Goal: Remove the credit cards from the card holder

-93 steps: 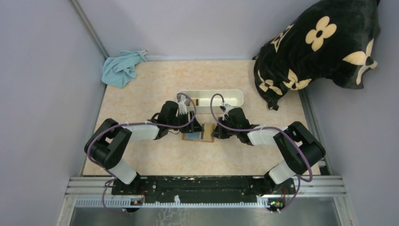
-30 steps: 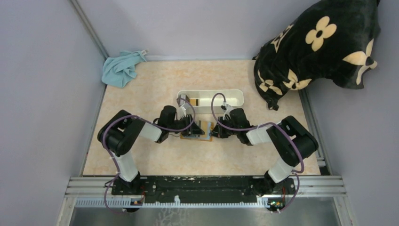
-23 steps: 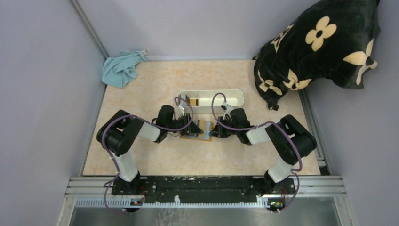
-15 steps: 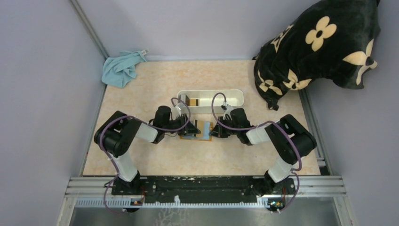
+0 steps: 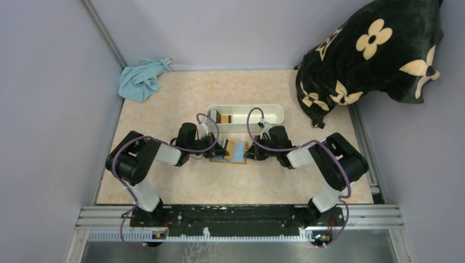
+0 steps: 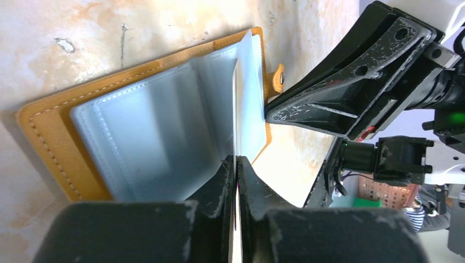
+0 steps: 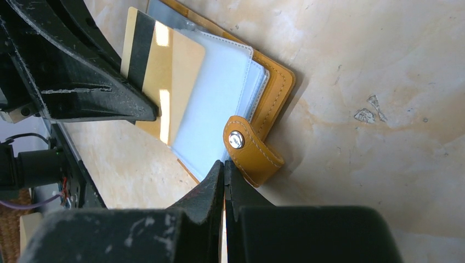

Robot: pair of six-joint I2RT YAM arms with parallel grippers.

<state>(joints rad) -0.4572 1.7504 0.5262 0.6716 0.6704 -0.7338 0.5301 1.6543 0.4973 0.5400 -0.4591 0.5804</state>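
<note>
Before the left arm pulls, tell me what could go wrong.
1. The left gripper pinches the gold card by one thin edge, so it could slip out or bend.
2. The right gripper, shut, only meets the wallet at its edge by the snap tab. The wallet may lift or drag along.
3. Both grippers sit very close, so a sideways pull might knock them together.
</note>
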